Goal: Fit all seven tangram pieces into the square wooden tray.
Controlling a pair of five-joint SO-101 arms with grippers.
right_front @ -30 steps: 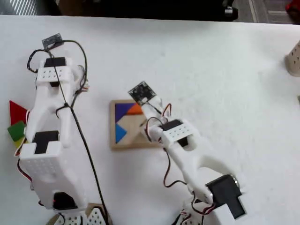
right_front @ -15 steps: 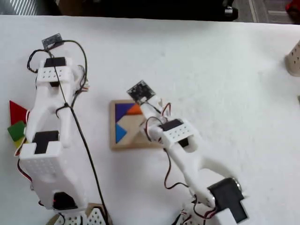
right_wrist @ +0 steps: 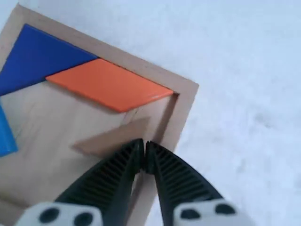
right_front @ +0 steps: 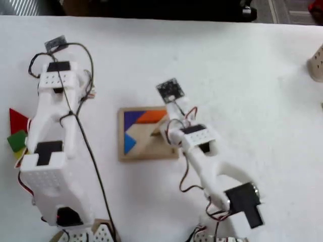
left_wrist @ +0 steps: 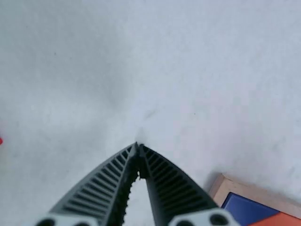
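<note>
Wooden tray [right_front: 121,136]: flat on the white worktop [right_front: 252,70], between the two arms, close against the right arm's wrist.
Dark blue triangle [right_front: 132,119]: inside the tray, in the far corner on the left arm's side, against the rim.
Orange parallelogram [right_front: 152,117]: inside the tray, along the far rim, edge to edge with the dark blue triangle.
Light blue triangle [right_front: 129,142]: inside the tray, against the rim on the left arm's side, nearer the arm bases than the dark blue triangle.
Tray floor elsewhere: bare wood.
Red triangle [right_front: 17,120]: outside the tray, at the worktop's left edge, just beside the left arm [right_front: 53,116].
Green piece [right_front: 16,139]: next to the red triangle, on the side nearer the arm bases.
Yellow piece [right_front: 20,154]: next to the green piece, mostly hidden by the arm (shape not clear).
Right tool [right_wrist: 143,143]: closed on a wood-coloured piece, tips over bare tray floor just inside the rim, near the orange parallelogram's pointed end.
Left tool [left_wrist: 138,147]: closed and empty, tips together above bare worktop, with a corner of the tray off to one side.
</note>
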